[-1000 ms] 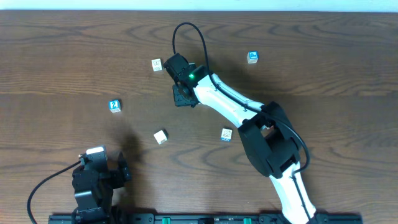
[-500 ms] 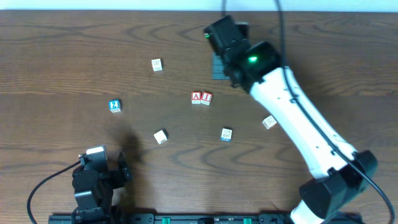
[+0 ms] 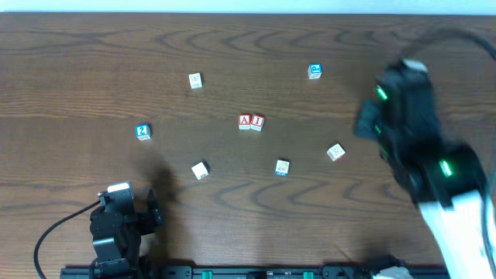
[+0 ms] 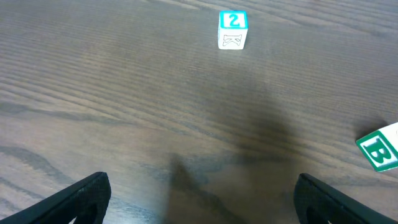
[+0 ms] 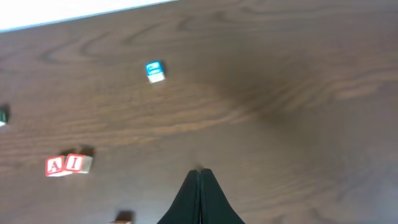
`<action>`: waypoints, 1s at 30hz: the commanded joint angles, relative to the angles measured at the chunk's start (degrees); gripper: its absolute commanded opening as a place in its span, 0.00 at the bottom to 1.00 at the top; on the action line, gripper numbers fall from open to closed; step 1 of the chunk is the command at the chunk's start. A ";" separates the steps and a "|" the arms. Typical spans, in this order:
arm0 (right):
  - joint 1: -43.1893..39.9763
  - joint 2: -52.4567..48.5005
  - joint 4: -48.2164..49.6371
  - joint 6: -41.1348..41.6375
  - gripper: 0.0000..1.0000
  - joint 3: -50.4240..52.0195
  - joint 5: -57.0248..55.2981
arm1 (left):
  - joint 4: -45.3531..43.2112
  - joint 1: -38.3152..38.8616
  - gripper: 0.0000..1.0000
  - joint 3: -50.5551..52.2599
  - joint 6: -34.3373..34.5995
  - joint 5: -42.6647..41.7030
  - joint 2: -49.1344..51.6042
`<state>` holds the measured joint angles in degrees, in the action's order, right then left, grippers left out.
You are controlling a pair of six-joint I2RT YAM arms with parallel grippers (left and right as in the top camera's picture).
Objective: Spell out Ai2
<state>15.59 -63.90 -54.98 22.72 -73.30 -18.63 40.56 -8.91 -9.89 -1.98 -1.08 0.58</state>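
Red A block [image 3: 245, 121] and red I block [image 3: 257, 122] stand side by side, touching, mid-table; they also show in the right wrist view, A [image 5: 55, 165] and I [image 5: 76, 163]. The blue 2 block [image 3: 142, 132] sits alone to the left, and shows far ahead in the left wrist view [image 4: 233, 28]. My right gripper [image 5: 199, 177] is shut and empty, held above the table at the right [image 3: 366, 122], motion-blurred. My left gripper [image 4: 202, 205] is open and empty, parked at the front left [image 3: 152, 211].
Other loose blocks: a white one [image 3: 195, 80] at the back, a blue one [image 3: 315, 71] back right, a green B block [image 3: 201, 170] [image 4: 379, 149], and two more [image 3: 282, 167] [image 3: 335, 152] in front of the A and I.
My right arm has swung from over the table's middle to the far right. The A and I blocks it covered now stand uncovered. The left arm has not moved.
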 commanded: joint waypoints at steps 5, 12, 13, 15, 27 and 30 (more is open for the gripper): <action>-3.61 17.94 2.10 3.93 0.01 19.28 3.45 | 0.66 -0.17 0.95 0.72 -0.83 0.44 -0.35; -3.96 27.91 4.28 6.40 0.33 28.50 3.41 | 0.66 -0.17 0.96 0.72 -0.83 0.44 -0.35; -3.96 27.96 4.79 6.40 0.55 28.52 3.41 | 0.63 -0.17 0.95 0.72 -0.83 0.44 -0.35; -3.96 27.89 5.11 6.40 0.99 28.52 3.43 | 0.66 -0.17 0.95 0.72 -0.83 0.44 -0.35; -3.96 27.89 5.03 6.40 0.99 28.52 3.69 | 0.66 -0.17 0.95 0.72 -0.83 0.44 -0.35; -3.96 27.89 5.03 6.40 0.99 28.52 3.69 | 0.63 -0.17 0.95 0.72 -0.83 0.44 -0.35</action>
<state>12.56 -36.25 -50.00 28.27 -45.23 -14.94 40.56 -8.91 -9.89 -1.98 -1.08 0.58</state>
